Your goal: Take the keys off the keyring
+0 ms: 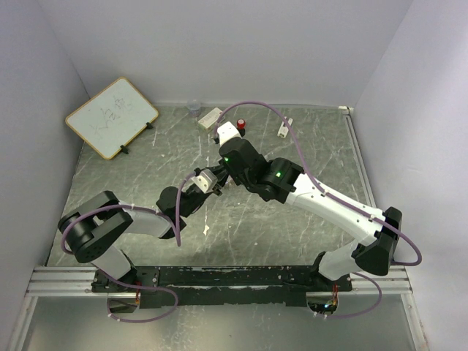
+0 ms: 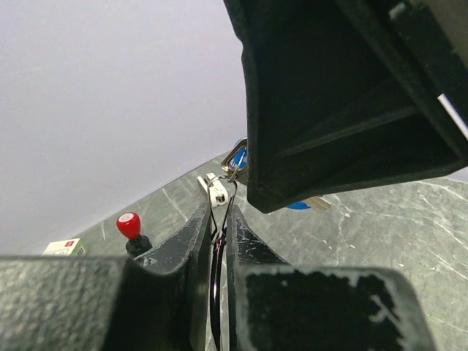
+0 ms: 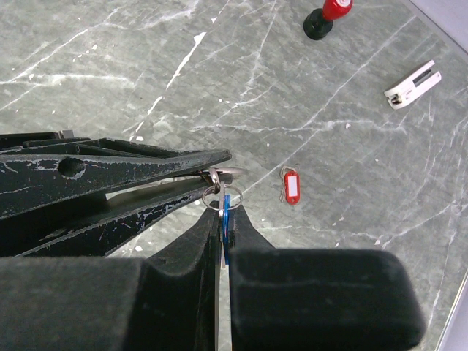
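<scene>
L claw [image 3: 210, 174] pinched shut on thin silvery wire keyring [image 3: 212, 199], mid-air above grey marbled desk [image 3: 110, 66]. R claw [image 3: 225, 217] clamps blue-headed key [image 3: 227, 204]. Ring prob. light, springy, slippery; hold key by head, work it round coil.

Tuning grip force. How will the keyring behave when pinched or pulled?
The keyring is thin bare wire, so it is probably light and springy, not floppy. Smooth metal may slip or twist in the left gripper. The blue key, pinched by the right gripper, seems threaded on it and may pivot there.
</scene>
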{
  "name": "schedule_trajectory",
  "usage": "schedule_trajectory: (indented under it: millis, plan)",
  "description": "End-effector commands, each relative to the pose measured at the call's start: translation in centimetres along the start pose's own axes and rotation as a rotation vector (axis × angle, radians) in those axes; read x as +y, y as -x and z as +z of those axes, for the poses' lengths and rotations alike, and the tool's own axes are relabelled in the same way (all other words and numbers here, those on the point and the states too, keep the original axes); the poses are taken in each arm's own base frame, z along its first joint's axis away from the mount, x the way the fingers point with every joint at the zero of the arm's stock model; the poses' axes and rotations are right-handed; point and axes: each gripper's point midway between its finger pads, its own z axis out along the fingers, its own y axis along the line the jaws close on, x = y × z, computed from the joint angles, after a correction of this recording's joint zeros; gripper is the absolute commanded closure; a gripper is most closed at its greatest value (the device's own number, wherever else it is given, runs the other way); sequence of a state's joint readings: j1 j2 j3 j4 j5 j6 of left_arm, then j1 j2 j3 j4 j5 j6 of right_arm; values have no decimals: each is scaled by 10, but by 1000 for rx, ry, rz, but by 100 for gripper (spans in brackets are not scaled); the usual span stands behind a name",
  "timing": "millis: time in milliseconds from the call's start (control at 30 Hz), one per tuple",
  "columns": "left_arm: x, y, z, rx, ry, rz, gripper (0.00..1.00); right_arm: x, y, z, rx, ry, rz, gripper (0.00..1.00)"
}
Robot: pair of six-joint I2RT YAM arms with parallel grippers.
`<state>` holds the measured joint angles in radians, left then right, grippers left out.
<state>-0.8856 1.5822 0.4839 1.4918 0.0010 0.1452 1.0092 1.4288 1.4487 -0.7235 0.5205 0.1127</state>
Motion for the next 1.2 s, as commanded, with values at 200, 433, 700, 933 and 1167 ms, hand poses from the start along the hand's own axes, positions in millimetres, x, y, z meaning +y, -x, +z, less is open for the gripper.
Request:
schedule_trajectory:
  millis: [200, 433, 700, 933, 1167]
  plan:
    - [2, 22, 3, -60, 7, -8, 87, -6, 4, -5, -25, -20, 21, 100]
    - [10, 26, 5, -55, 47, 7, 93, -2, 1, -5, -8, 5, 24, 100]
    - [15, 36, 6, -69, 60, 37, 93, 2, -5, -4, 5, 20, 29, 100]
    - [18, 40, 4, -74, 70, 45, 93, 12, -10, 2, 27, 57, 18, 100]
    - [18, 42, 2, -76, 68, 48, 93, 16, -10, 6, 30, 70, 10, 100]
